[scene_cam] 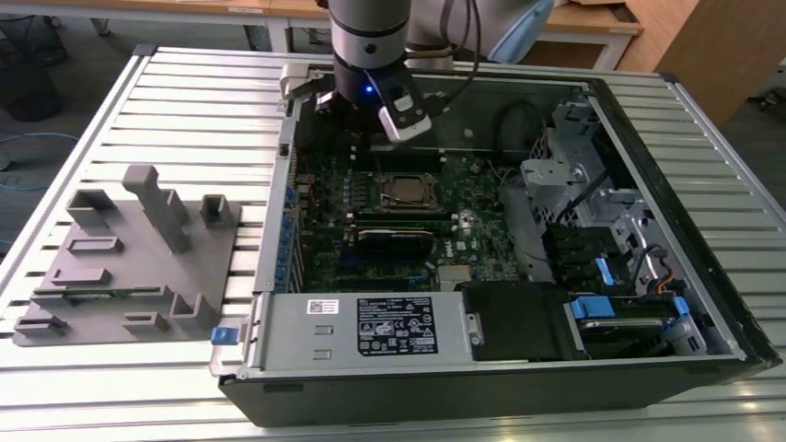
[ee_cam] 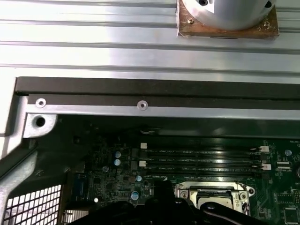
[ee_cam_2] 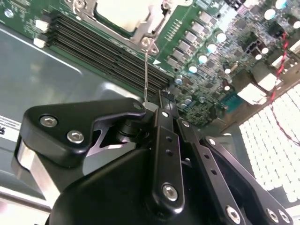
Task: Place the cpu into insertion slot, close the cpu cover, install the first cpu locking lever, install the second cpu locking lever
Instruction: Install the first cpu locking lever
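Computer case (scene_cam: 491, 396) on the tabletop (scene_cam: 184, 101), parts holder (scene_cam: 123, 267) to the exterior view's left. Inside, insertion slot (scene_cam: 410, 204) behind power supply (scene_cam: 356, 327).

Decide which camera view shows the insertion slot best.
The exterior view: the whole insertion slot shows from above, with all four sides of its silvery rim. The second wrist view catches one corner at the picture's edge; the first wrist view shows part of the rim, the rest cut off.

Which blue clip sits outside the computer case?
The blue clip at the exterior view's left, outside the case beside the grey block; the others sit inside, by the drive bays.
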Motion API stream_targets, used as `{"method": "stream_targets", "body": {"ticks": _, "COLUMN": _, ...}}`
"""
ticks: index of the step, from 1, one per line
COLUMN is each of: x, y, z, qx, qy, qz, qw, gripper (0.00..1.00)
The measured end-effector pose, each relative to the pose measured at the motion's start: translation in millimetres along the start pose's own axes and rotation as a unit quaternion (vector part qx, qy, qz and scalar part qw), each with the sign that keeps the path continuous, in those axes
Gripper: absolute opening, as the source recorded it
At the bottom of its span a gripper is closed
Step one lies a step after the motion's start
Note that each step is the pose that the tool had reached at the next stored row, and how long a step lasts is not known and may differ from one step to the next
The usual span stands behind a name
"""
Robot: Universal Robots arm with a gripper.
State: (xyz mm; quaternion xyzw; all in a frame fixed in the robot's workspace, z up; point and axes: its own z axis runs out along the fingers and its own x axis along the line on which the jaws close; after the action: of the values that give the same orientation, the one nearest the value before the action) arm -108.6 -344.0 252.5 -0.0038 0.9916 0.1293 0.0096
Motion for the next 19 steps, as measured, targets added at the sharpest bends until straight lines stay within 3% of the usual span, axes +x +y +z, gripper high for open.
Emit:
{"method": "stream_targets", "body": {"ticks": 11, "x": -21.8, "y": -0.6, "z": 0.3, "qx": 0.0, "qy": 0.003, "qz": 0.001, "qw": 1.0, "gripper": 0.11}}
{"method": "stream_targets", "body": {"ticks": 19, "x": -27.0, "y": -0.7, "z": 0.4, "qx": 0.0, "qy": 0.0031, "qz": 0.001, "qw": 1.0, "gripper": 0.11}}
